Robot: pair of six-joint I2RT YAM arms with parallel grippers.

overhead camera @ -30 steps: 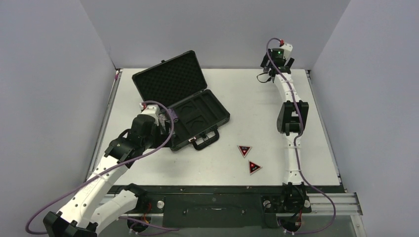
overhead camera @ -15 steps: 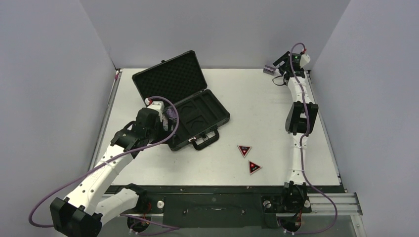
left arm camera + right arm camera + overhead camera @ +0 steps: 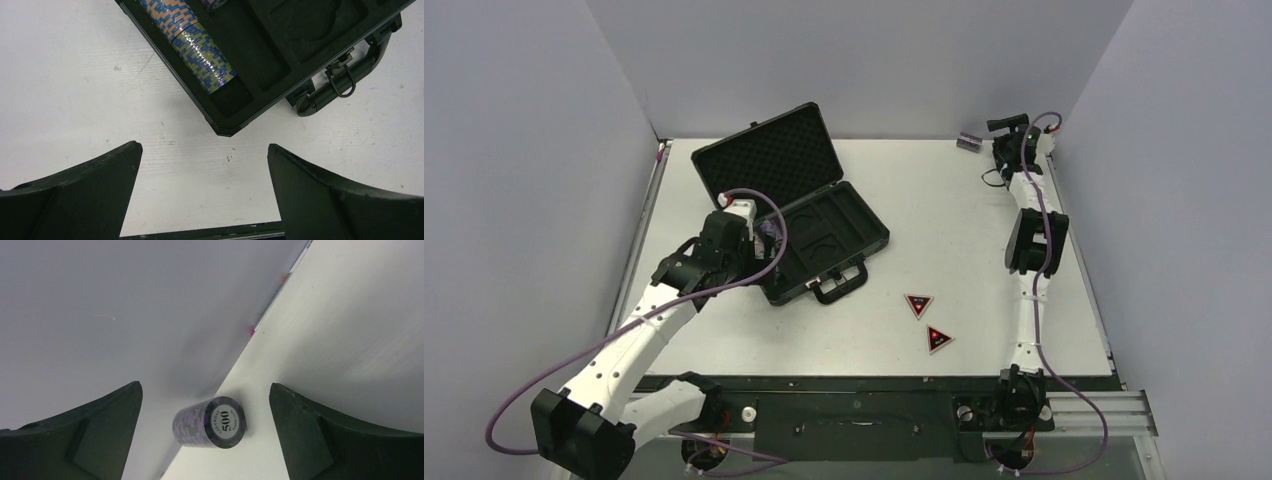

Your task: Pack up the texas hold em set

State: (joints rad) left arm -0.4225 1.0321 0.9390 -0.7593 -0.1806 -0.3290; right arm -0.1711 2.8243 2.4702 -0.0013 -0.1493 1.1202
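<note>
Top view: the open case lay on the table. Two tokens sat right of its handle, and a purple stack lay far right of it by the back wall. The left gripper hid the case's left edge. The right gripper, higher a second earlier, faced that stack.

Left wrist: the fingers were spread and empty near the case's corner, and a blue-orange stack in its slot was cut off.

Right wrist: the released fingers flanked the purple stack without touching it.
</note>
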